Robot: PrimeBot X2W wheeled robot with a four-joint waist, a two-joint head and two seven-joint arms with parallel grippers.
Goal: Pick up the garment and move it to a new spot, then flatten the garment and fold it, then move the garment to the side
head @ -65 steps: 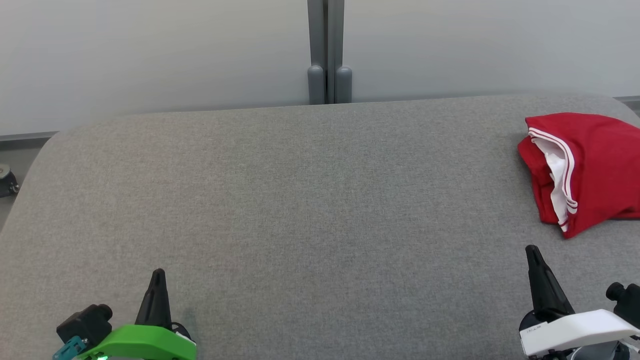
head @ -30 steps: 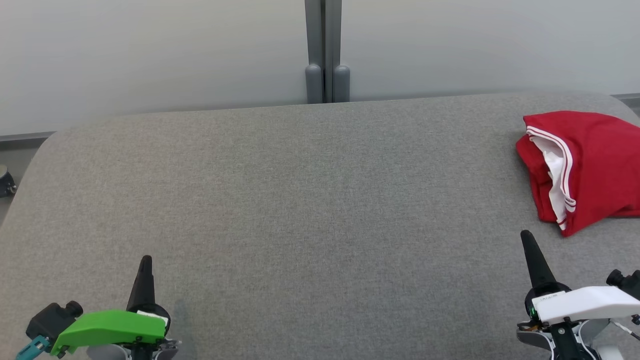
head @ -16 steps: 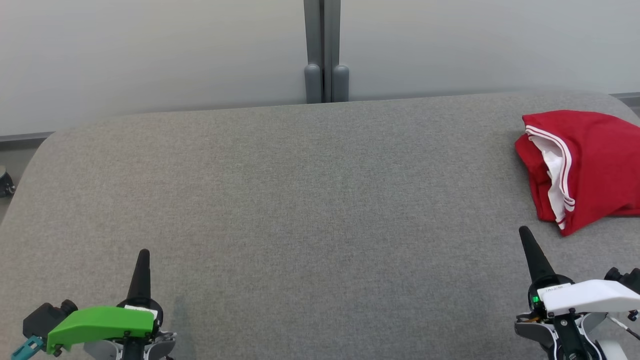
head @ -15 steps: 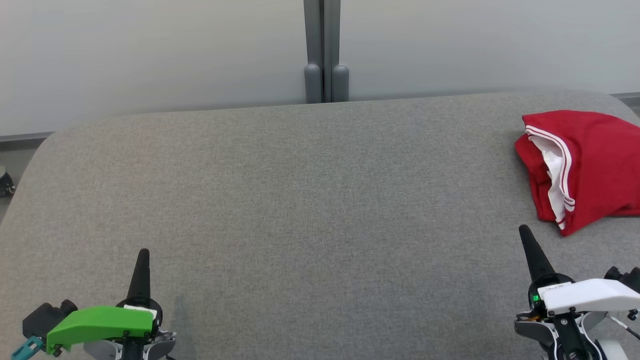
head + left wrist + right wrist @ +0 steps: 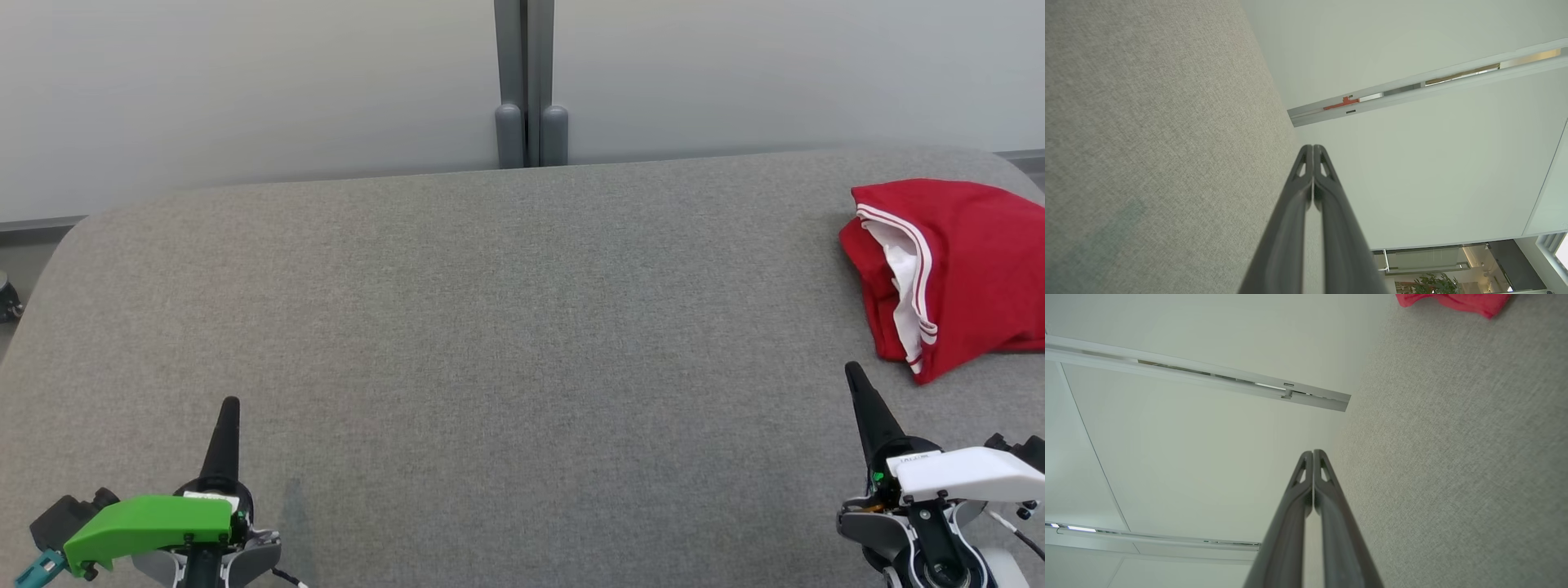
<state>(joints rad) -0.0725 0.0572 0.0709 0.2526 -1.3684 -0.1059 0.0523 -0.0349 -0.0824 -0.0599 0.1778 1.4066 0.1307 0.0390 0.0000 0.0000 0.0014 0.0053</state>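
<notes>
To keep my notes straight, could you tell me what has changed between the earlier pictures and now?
The left gripper and the right gripper have each edged a little forward over the table, fingers shut, taking hold of nothing. The red garment stayed folded at the table's far right, untouched; the slight shift of the whole picture is the camera's.

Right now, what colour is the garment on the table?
Red, with white stripe trim and a white lining; garment shows best in the head view.

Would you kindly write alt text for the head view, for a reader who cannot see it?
A red garment with white trim lies folded at the far right of a grey padded table. The left gripper and right gripper rest shut near the bottom corners, empty.
</notes>
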